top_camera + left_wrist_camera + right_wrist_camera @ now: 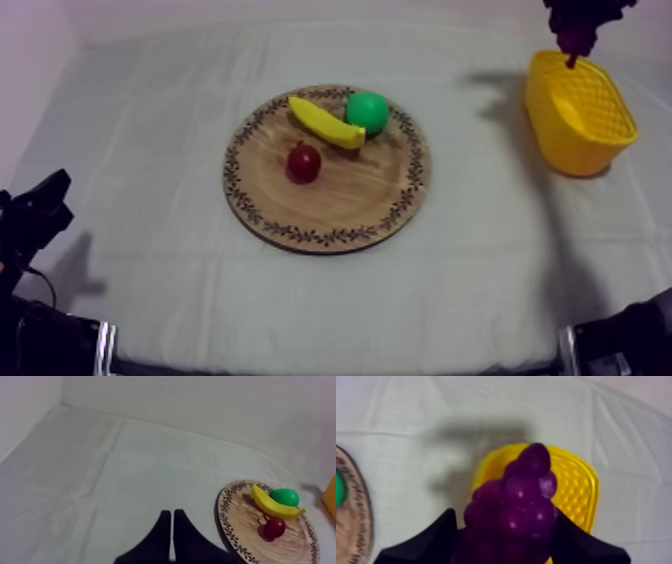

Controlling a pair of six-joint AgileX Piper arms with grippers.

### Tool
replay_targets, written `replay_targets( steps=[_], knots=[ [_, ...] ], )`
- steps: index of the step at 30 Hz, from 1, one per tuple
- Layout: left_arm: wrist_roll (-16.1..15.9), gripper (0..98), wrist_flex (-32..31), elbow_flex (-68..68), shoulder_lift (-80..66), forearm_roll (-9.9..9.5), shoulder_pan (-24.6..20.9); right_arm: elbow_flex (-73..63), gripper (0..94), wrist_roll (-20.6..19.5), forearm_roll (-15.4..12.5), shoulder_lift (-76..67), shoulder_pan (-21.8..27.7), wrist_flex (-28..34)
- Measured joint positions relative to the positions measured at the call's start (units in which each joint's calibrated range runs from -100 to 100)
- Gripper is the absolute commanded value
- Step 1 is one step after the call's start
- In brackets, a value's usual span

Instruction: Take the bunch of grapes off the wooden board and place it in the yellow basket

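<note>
A purple bunch of grapes (516,506) hangs over the yellow basket (575,486), held between the black fingers of my right gripper (503,538), which is shut on it. From above, the grapes (578,30) hang at the far right, just over the back rim of the basket (580,115). The round wooden board (345,205) lies mid-table with a banana (325,122), a green pear (368,112) and a small red fruit (304,162) on it. My left gripper (171,526) rests shut above bare cloth, left of the board (240,526).
The left arm (35,215) sits low at the table's left edge. Open cloth stretches between the board and the basket. A wall runs close behind the table.
</note>
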Motion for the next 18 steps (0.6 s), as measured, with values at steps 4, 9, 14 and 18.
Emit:
replay_targets(
  steps=[4,9,14,18],
  knots=[
    [-0.03,0.1,0.00,0.00,0.00,0.00,0.00,0.84,27.2,2.61,0.00,1.79,2.56,-1.70],
    [-0.03,0.1,0.00,0.00,0.00,0.00,0.00,3.50,28.4,6.63,-0.84,4.28,5.24,-3.80],
    [-0.01,0.1,0.00,0.00,0.00,0.00,0.00,6.28,28.7,11.00,-1.04,6.64,6.97,-6.44],
    [-0.01,0.1,0.00,0.00,0.00,0.00,0.00,8.26,34.3,13.56,-1.32,8.68,7.43,-9.89]
  ],
)
